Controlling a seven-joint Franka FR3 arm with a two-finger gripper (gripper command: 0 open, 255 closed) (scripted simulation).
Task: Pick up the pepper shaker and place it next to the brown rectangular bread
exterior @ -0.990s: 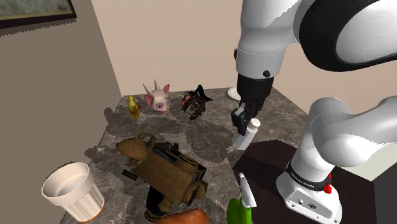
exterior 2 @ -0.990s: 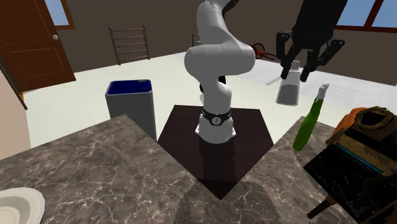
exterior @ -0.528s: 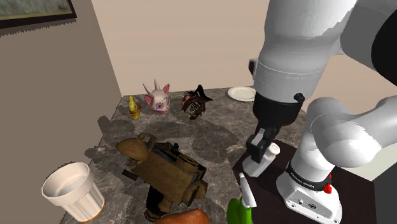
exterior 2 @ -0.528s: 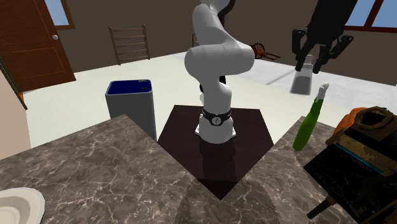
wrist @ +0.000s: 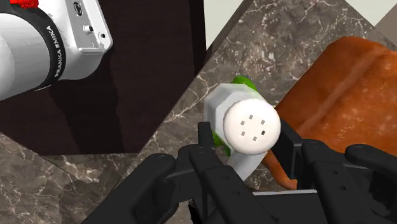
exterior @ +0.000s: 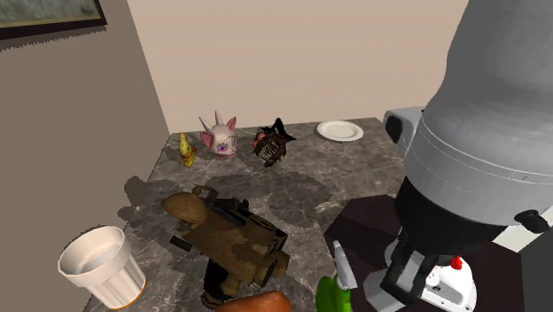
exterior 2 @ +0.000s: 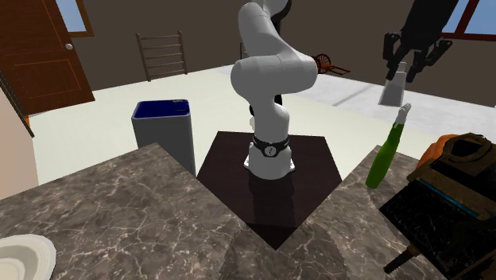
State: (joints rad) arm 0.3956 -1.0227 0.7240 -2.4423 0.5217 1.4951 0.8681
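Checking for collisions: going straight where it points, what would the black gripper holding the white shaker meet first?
Probably the green bottle, just beyond the white shaker clasped in the black gripper; depth is unclear.

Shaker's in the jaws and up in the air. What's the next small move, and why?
Probably shift sideways toward the bread before lowering. In the wrist view the pepper shaker, clasped in the gripper, hangs right over the green bottle, with the bread just beside it. Lowering here would likely strike the bottle.
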